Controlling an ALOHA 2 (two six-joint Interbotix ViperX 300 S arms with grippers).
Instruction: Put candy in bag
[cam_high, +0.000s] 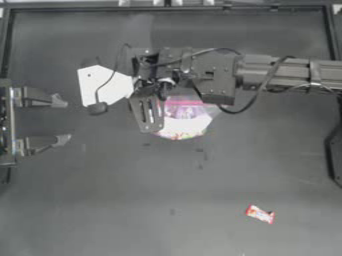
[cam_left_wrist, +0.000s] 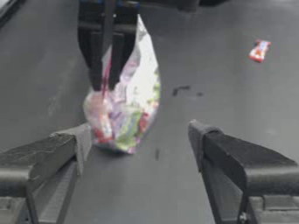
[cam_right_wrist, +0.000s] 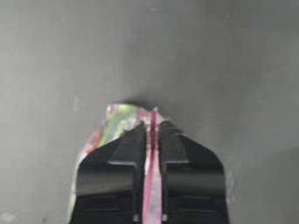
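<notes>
While right claw (cam_high: 160, 92) pinches bag (cam_high: 180, 120) by pink strip, candy (cam_high: 260, 214) lies well apart; left claw (cam_left_wrist: 137, 144) gapes, parked.

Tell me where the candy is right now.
In the top view the candy lies alone on the table, lower right, well clear of the bag that the right gripper holds near the centre.

From above, the right gripper (cam_high: 152, 95) and its arm covered part of the top of the bag (cam_high: 180, 119), but the pink strip could still be seen there. The left gripper (cam_high: 63, 121) was cut off by the left edge. The candy (cam_high: 260, 214) was too small and blurry to read. In the right wrist view, the jaws hid most of the bag.
</notes>
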